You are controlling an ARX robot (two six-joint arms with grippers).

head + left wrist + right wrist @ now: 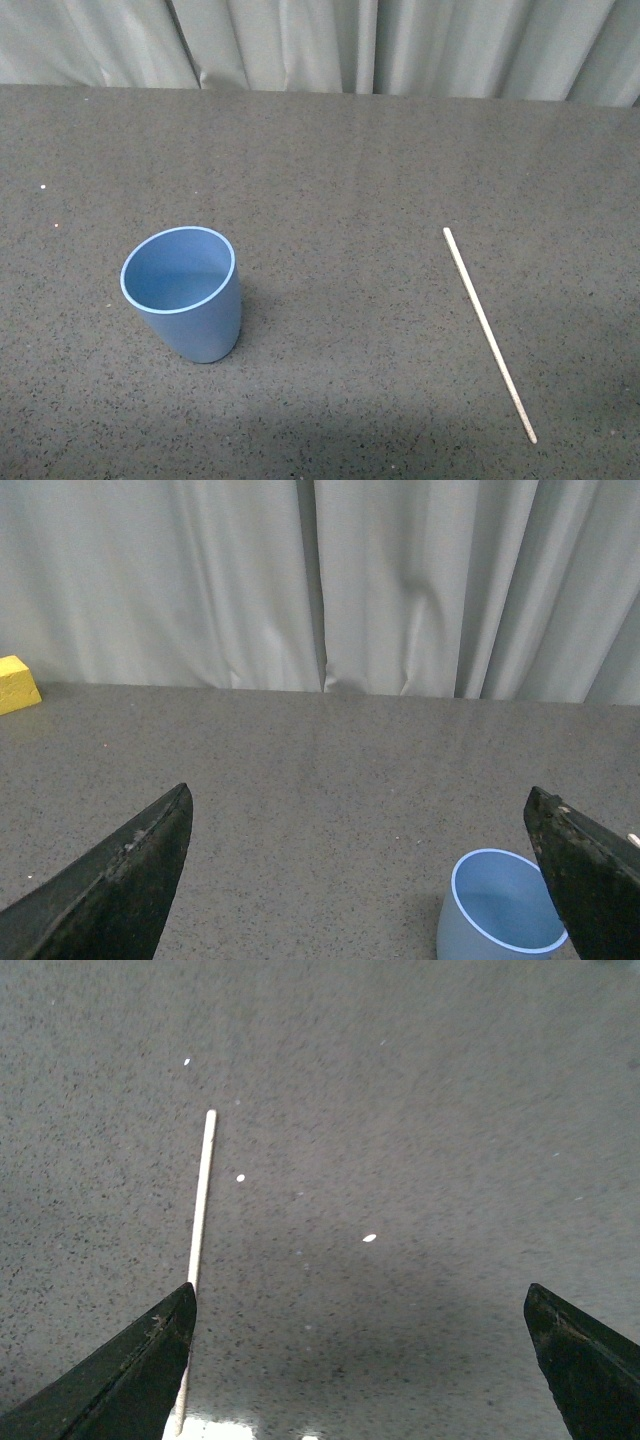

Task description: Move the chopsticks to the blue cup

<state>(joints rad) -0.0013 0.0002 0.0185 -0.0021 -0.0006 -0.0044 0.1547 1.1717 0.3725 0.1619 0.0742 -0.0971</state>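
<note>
The chopstick [490, 335], a single thin pale wooden stick, lies flat on a dark grey speckled surface [350, 150]. In the front view it is well apart from the blue cup [200, 330], off to the cup's right. It runs at a slant, and its far end leans slightly toward the cup. The cup stands upright on its narrower base, and its open mouth shows nothing inside. A pale pleated curtain [300, 40] hangs beyond the cup at the back edge of the surface.

The task looks to be at its very start. Nothing has been lifted and nothing is in the cup. All of the work is left: reaching the chopstick, closing on it, carrying it across to the cup and lowering it in end first.

Neither arm appears in the front view.

In the left wrist view, the left end effector [357, 792] is spread wide and holds nothing. The cup [450, 940] sits low beside one of its dark fingers. A small yellow block [15, 683] rests far from the cup near the curtain.

In the right wrist view, the right end effector [360, 1288] is also spread wide and empty. The chopstick [200, 1210] stretches away from it, and part of its near length is hidden behind one dark finger [120, 1380]. That finger does not touch the stick. The cup is out of this view. A few white specks dot the surface.
</note>
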